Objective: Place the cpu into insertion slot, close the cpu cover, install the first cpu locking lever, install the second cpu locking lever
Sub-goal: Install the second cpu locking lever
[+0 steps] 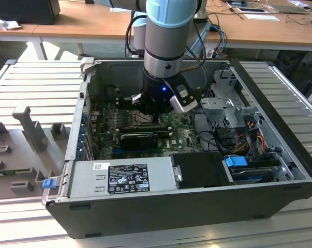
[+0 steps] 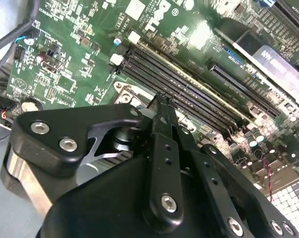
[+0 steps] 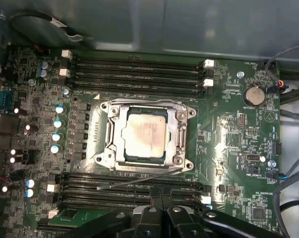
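In the first wrist view the cpu (image 3: pixel 145 133), a pale silver square chip, lies in the insertion slot (image 3: pixel 123 154) on the green board. The cpu cover (image 3: pixel 181 134), a metal frame with a square window, lies flat around it. A thin grey locking lever (image 3: pixel 139 180) slants loose across the memory slots beside the socket. My gripper (image 3: pixel 159 194) is close to that lever, black fingers pressed together, nothing visible between them. In the second wrist view the gripper (image 2: pixel 161 100) hangs just above the board by a socket corner (image 2: pixel 122 89). The exterior view shows the gripper (image 1: pixel 151 118) low inside the computer case.
Long black memory slots (image 3: pixel 134 69) run on both sides of the socket. A coin battery (image 3: pixel 254 94) and cables (image 3: pixel 288 168) lie to one side. In the exterior view, a power supply (image 1: pixel 124 178) and a metal drive cage (image 1: pixel 228 103) crowd the case (image 1: pixel 197 206).
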